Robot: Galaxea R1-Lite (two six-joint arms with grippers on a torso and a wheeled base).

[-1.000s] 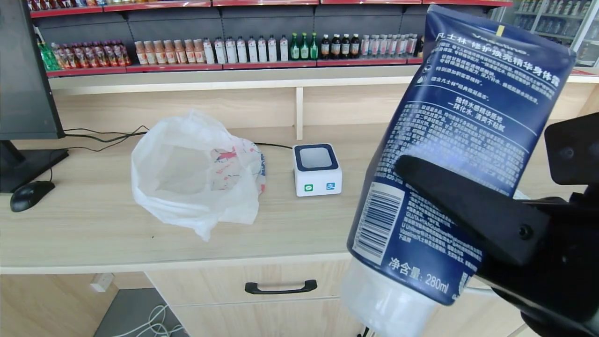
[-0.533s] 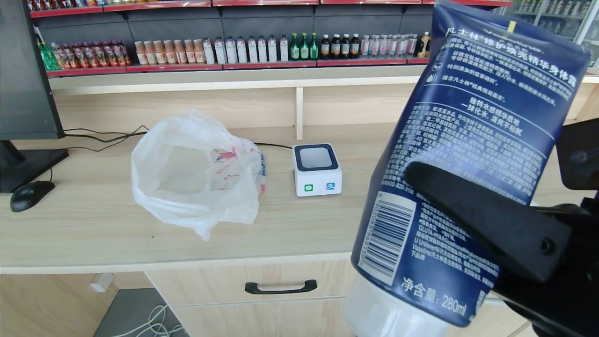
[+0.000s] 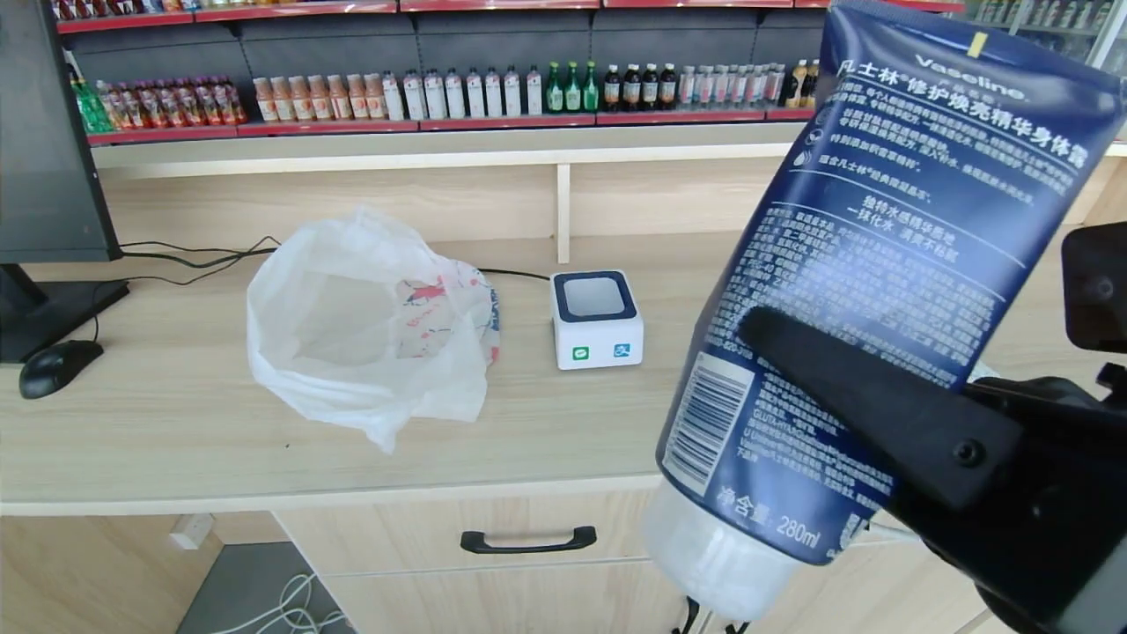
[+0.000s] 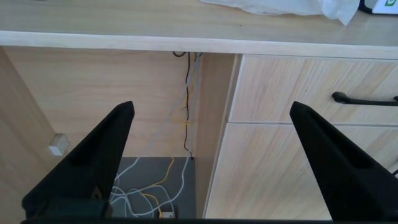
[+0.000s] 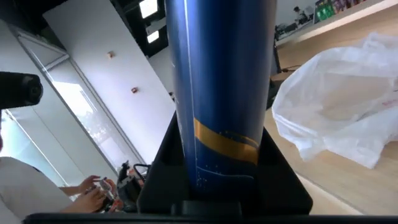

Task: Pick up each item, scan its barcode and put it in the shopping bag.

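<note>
A dark blue lotion tube (image 3: 898,264) with a white cap (image 3: 722,555) hangs tilted, cap end down, close before the head camera at the right. Its barcode (image 3: 704,423) faces the camera. My right gripper (image 3: 775,335) is shut on the tube's middle; in the right wrist view the tube (image 5: 221,93) stands between the fingers (image 5: 161,168). The white shopping bag (image 3: 370,326) lies open on the counter, with the small white scanner (image 3: 596,319) just to its right. My left gripper (image 4: 211,109) is open and holds nothing, below the counter edge (image 4: 124,31) in front of the drawers.
A monitor (image 3: 44,132) and a black mouse (image 3: 57,365) stand at the counter's left end, with cables behind the bag. A drawer with a black handle (image 3: 528,539) sits under the counter. Shelves of bottles (image 3: 440,92) line the back wall.
The tube and my right gripper drifted a little right and down, then back left and up. Bag and scanner have not moved.
</note>
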